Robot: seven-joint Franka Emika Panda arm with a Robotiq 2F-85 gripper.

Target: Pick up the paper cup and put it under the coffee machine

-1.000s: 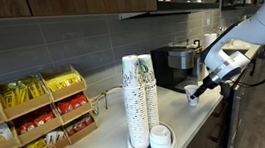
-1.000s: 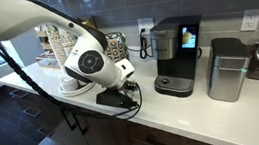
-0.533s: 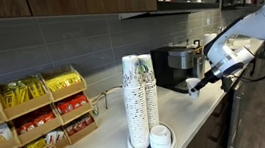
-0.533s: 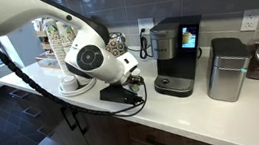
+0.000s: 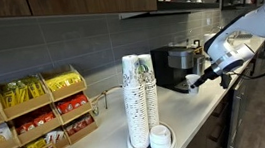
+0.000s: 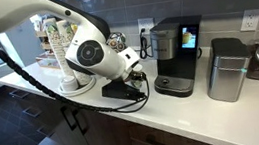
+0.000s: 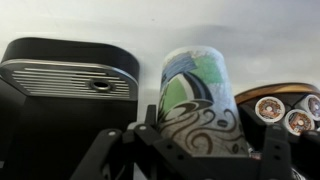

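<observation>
My gripper (image 7: 195, 150) is shut on the paper cup (image 7: 200, 95), a white cup with green and dark swirls, and holds it upright above the counter. In the wrist view the black coffee machine (image 7: 60, 75) with its silver grille is just left of the cup. In an exterior view the gripper (image 5: 197, 80) holds the cup (image 5: 192, 83) right in front of the coffee machine (image 5: 176, 63). In an exterior view the gripper (image 6: 137, 77) sits left of the coffee machine (image 6: 176, 56), and the arm's wrist mostly hides the cup.
Tall stacks of logo cups (image 5: 140, 95) and a short lid stack (image 5: 161, 137) stand on a round tray. A snack rack (image 5: 32, 121) is beside them. A silver canister (image 6: 228, 70) stands past the machine. A tray of pods (image 7: 290, 110) lies right of the cup.
The gripper has lifted the cup off the counter and carried it closer to the coffee machine.
</observation>
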